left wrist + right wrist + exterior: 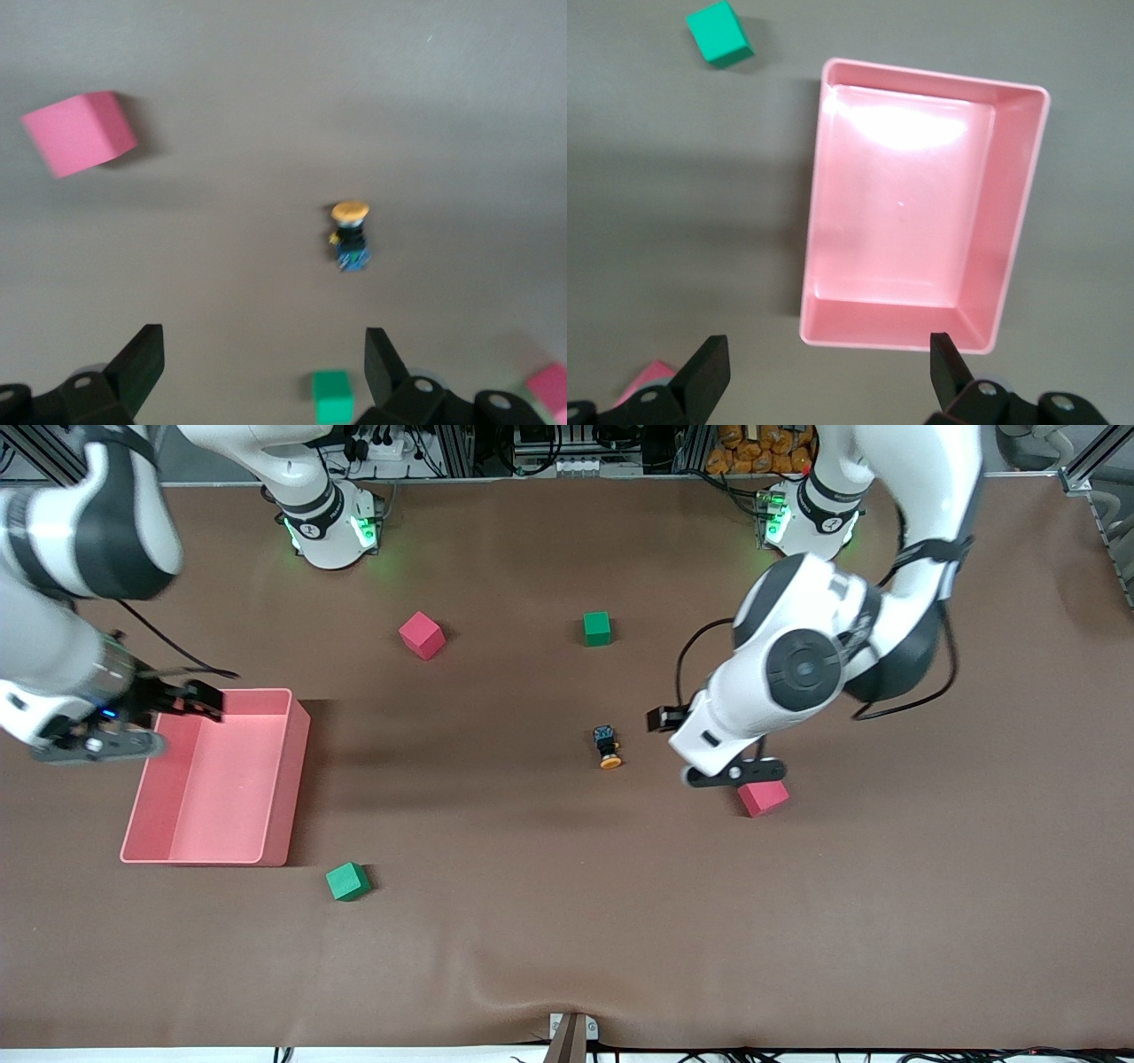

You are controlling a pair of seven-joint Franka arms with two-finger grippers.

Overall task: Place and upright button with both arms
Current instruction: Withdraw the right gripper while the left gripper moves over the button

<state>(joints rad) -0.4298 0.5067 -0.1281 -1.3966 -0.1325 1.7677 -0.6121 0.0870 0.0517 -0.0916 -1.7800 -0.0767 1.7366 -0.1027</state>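
Front view is showing you the button (pixel 608 747) lying on its side on the bare brown table (pixel 567 921), orange cap pointing toward the camera, roughly mid-table and just beside the left arm's reach, so you are looking at a task that is barely begun: nothing is holding the button and it is not yet upright. Your left gripper (pixel 261 372) is hanging over the table near the button and the red cube (pixel 763 797), its two fingers spread wide apart and gripping nothing; in the left wrist view the button (pixel 350 235) is sitting ahead of the open jaws, not between them. Your right gripper (pixel 824 372) is moving by the pink bin (pixel 1014 212) at the right arm's end of the table, fingers likewise wide open and empty. As I am judging it, you are still facing the grasp, the placing and the standing-up of the button.
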